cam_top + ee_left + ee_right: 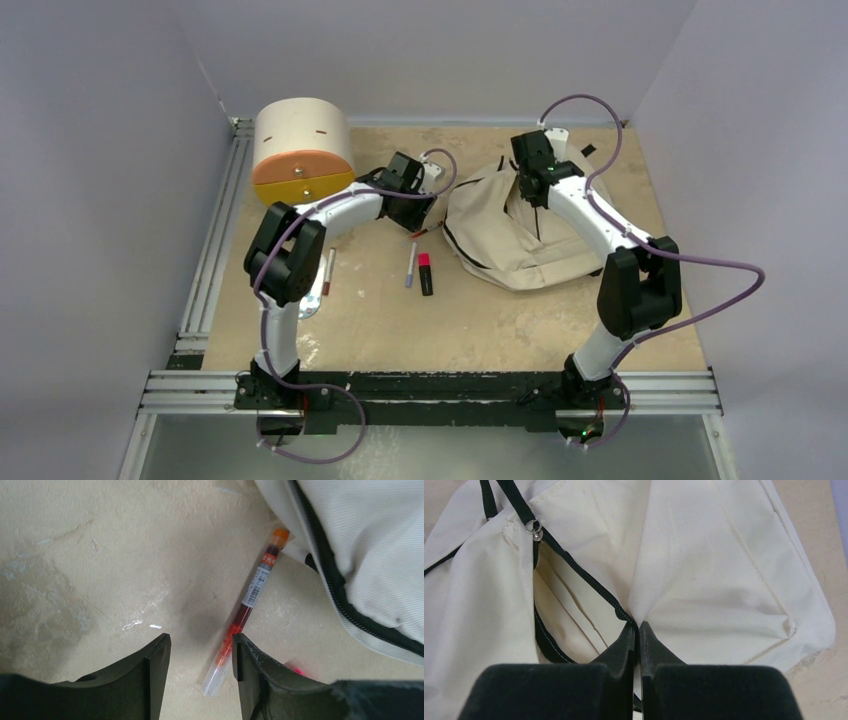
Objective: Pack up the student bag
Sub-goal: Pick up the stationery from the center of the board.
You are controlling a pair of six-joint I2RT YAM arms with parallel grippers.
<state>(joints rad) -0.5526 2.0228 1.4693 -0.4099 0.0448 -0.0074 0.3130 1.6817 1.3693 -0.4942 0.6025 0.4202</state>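
The student bag (500,240), a cream fabric backpack with black zipper lines, lies at the right of the table. My right gripper (638,626) is shut on the bag's fabric (714,580) at the end of the zipper, holding the opening apart; the cream lining shows inside. My left gripper (200,642) is open just above the table, left of the bag (370,545). A red-ink pen (252,590) with an orange cap lies on the table, its clear end between the fingers close to the right one, its cap touching the bag's edge.
A cream cylindrical drawer box (300,150) with orange and yellow fronts stands at the back left. On the table in front lie a grey-blue pen (410,265), a pink-and-black highlighter (426,273) and a brown pen (329,272) near the left arm.
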